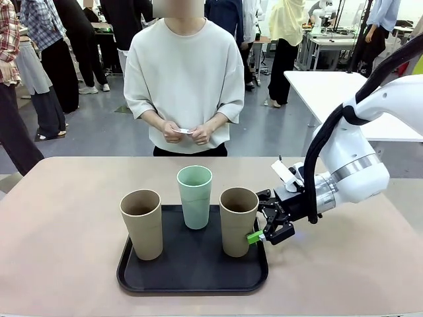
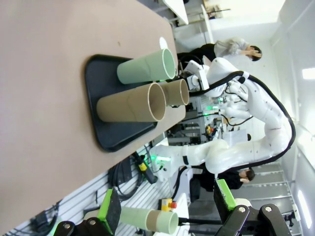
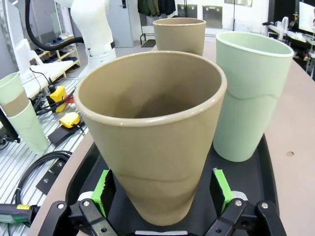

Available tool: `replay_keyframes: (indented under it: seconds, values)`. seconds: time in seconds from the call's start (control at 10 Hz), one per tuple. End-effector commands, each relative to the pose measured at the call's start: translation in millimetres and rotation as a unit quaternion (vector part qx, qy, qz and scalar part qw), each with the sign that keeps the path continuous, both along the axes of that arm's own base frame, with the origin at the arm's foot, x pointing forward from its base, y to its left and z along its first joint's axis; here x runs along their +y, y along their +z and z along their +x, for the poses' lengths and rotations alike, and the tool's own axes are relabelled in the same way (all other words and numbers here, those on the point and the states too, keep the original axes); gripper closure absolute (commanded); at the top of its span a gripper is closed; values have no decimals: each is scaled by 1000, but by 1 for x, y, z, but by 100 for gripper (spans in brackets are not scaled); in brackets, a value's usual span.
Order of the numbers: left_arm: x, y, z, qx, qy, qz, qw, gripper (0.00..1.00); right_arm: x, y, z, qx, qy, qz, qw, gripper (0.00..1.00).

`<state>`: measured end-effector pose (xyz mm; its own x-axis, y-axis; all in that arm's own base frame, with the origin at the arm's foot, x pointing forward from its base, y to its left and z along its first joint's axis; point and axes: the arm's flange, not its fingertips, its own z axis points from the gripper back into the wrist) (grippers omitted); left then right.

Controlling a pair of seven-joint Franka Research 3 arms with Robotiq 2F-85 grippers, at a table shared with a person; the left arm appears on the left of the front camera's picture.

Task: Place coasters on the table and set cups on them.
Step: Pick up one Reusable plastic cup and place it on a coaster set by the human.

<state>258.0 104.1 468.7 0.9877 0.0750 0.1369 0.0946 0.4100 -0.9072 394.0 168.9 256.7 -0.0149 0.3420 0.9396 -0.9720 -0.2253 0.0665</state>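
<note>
- Where the right arm reaches in low over the table (image 1: 66, 264), the right gripper (image 3: 162, 191) has its jaws spread wide around the lower part of the nearest tan cup (image 1: 238, 221)
- In the right wrist view a green pad (image 3: 104, 192) stands on each side of that cup's wall, close beside it with a thin gap showing, so nothing is clamped
- All three cups stand upright on the black tray (image 1: 192, 277): this tan one at the robot's right, the mint cup (image 1: 194, 197) in the middle and farther back, the other tan cup (image 1: 141, 223) at the left
- The tray lies flat on the beige table top, on the robot's side of it
- The left gripper (image 2: 166, 204) is spread wide with nothing between its fingers, off beyond the tray's left end
- The person stands at the far side, both hands (image 1: 173, 132) together at the waist, pinching a thin white paper piece (image 1: 186, 130); it is too small to tell more
</note>
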Motion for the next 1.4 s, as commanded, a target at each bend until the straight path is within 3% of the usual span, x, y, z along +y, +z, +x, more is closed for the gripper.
replay_keyframes:
  seconds: [0.0,0.4,0.5,0.6,0.7,0.8,0.9,1.1,1.2,1.3]
  values:
    - [1,1,-1,-4,-1,-5,1000,0,14,-9,5,-2,13,7,1000,0]
    - [1,1,-1,-4,-1,-5,1000,0,24,-11,6,-5,28,20,999,0]
    - [1,1,-1,-4,-1,-5,1000,0,24,-12,7,-12,32,25,999,58]
    - [1,1,-1,-4,-1,-5,1000,0,25,-12,7,-13,34,27,999,58]
    - [1,1,-1,-4,-1,-5,1000,0,24,-13,7,-13,36,29,999,100]
    - [1,1,-1,-4,-1,-5,1000,0,23,-13,7,-13,37,31,999,61]
    - [1,1,-1,-4,-1,-5,1000,0,23,-13,6,-14,36,36,999,100]
    - [1,1,-1,-4,-1,-5,1000,0,19,-10,5,-16,36,42,998,100]
    - [1,1,-1,-4,-1,-5,1000,0,15,-4,1,-12,36,46,998,74]
    - [1,1,-1,-4,-1,-5,1000,0,10,9,-6,-17,37,48,998,74]
